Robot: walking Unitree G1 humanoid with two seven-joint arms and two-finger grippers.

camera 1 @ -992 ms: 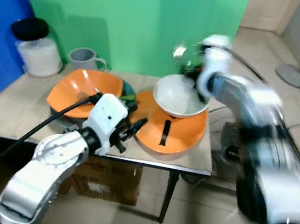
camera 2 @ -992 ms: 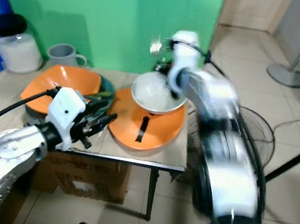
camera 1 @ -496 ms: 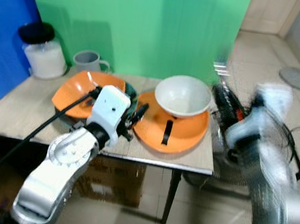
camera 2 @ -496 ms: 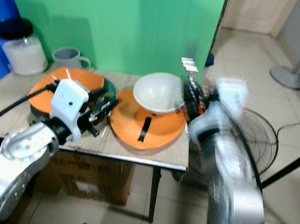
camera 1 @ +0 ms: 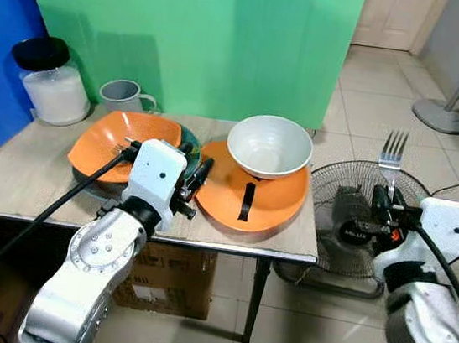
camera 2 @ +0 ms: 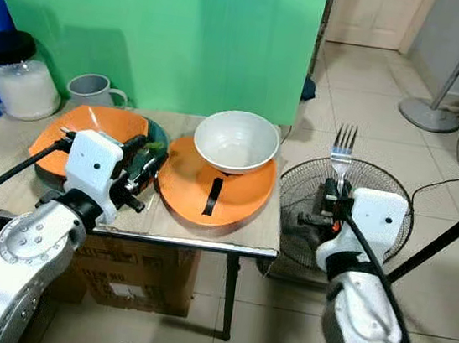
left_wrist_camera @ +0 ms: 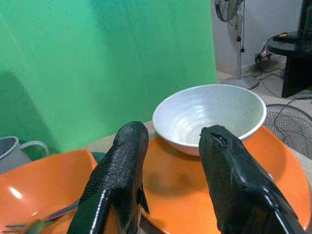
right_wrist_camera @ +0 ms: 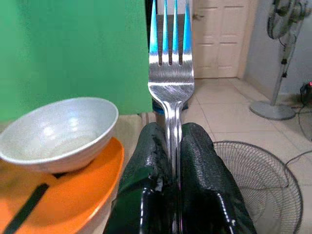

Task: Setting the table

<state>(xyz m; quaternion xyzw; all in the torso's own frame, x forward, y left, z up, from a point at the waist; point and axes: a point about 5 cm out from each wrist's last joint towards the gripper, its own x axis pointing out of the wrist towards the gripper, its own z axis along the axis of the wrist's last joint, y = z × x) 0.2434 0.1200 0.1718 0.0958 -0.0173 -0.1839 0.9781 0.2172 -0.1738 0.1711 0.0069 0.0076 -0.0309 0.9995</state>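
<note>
A white bowl [camera 1: 269, 145] rests on an orange plate [camera 1: 271, 207] that has a black strip across it, at the right end of the wooden table [camera 1: 8, 180]. Off the table's right edge, my right gripper [camera 1: 390, 201] is shut on a silver fork [camera 1: 393, 152], tines upright; the right wrist view shows the fork [right_wrist_camera: 171, 73] clamped between the black fingers [right_wrist_camera: 204, 165]. My left gripper [camera 1: 197, 174] hovers open over the table's front, between a second orange plate [camera 1: 120, 136] and the bowl's plate. In the left wrist view another fork [left_wrist_camera: 36, 222] lies on that left plate [left_wrist_camera: 34, 180].
A grey mug [camera 1: 123, 93] and a white jar with a black lid [camera 1: 48, 80] stand at the table's back left, before a green screen. A floor fan [camera 1: 350, 221] lies beside the table's right edge under my right arm. A cardboard box [camera 1: 169, 278] sits beneath.
My right arm has swung from above the bowl to the right, clear of the table, still gripping the fork. The left gripper holds its place by the plates. The camera shifted slightly.
</note>
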